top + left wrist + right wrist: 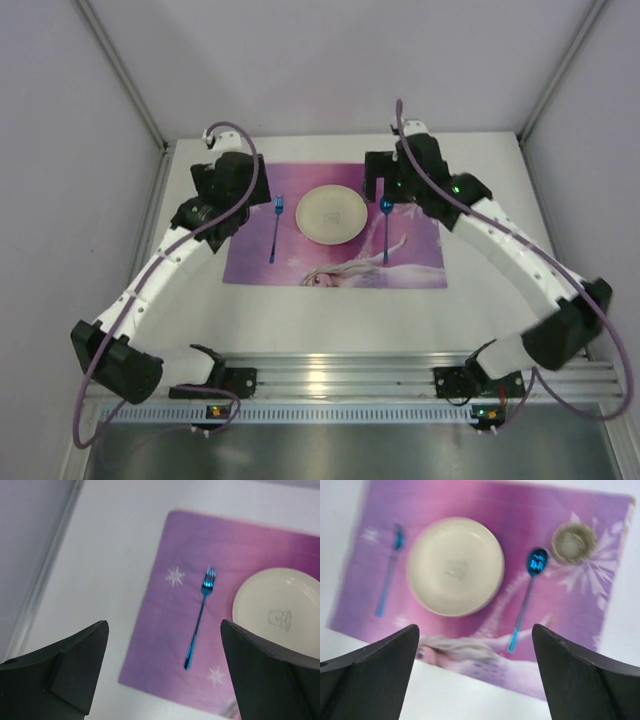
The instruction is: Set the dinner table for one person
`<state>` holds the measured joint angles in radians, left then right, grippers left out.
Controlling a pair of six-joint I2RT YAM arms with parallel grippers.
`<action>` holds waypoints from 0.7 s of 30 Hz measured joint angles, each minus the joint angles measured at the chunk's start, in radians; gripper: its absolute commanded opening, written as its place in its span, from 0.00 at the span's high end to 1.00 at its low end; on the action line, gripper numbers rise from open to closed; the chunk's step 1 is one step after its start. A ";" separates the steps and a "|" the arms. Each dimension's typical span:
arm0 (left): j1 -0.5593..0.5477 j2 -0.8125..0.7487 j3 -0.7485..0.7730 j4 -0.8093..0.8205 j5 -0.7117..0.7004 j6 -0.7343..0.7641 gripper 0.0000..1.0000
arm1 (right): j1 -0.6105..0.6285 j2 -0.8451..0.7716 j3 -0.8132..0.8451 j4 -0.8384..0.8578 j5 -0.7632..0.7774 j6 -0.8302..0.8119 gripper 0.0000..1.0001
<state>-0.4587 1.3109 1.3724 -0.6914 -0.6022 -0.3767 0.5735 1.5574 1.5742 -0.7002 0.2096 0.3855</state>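
Note:
The white dinner table (330, 315) carries a purple-pink printed placemat (335, 262). On the mat lie a cream plate (331, 214), a blue fork (275, 228) left of it and a blue spoon (386, 228) right of it. My left gripper (228, 182) hovers above the mat's left edge, open and empty; its wrist view shows the fork (200, 615) between its fingers (164, 630) and the plate off to the right. My right gripper (392, 178) hovers over the mat's far right, open and empty (475, 630). Its view shows the plate (455, 566), spoon (529, 592) and a small cream cup (573, 542).
A silver aluminium rail (330, 375) runs along the near edge by the arm bases. Grey walls with metal posts (125, 75) enclose the table on three sides. The cup is hidden under the right gripper in the top view.

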 measured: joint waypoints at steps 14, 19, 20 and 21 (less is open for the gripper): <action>0.340 -0.061 -0.901 1.038 0.255 0.335 0.01 | 0.065 -0.601 -0.864 0.420 0.041 -0.063 0.00; 0.438 0.113 -0.969 1.281 0.349 0.301 0.01 | 0.065 -0.678 -0.866 0.418 0.110 -0.098 0.00; 0.446 0.142 -0.973 1.322 0.366 0.296 0.01 | 0.065 -0.689 -0.866 0.418 0.123 -0.103 0.00; 0.449 0.167 -0.974 1.357 0.381 0.293 0.01 | 0.065 -0.698 -0.866 0.418 0.134 -0.106 0.00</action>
<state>-0.0101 1.4784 0.3981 0.6659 -0.2211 -0.0834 0.6388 0.8597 0.7082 -0.2825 0.3439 0.2798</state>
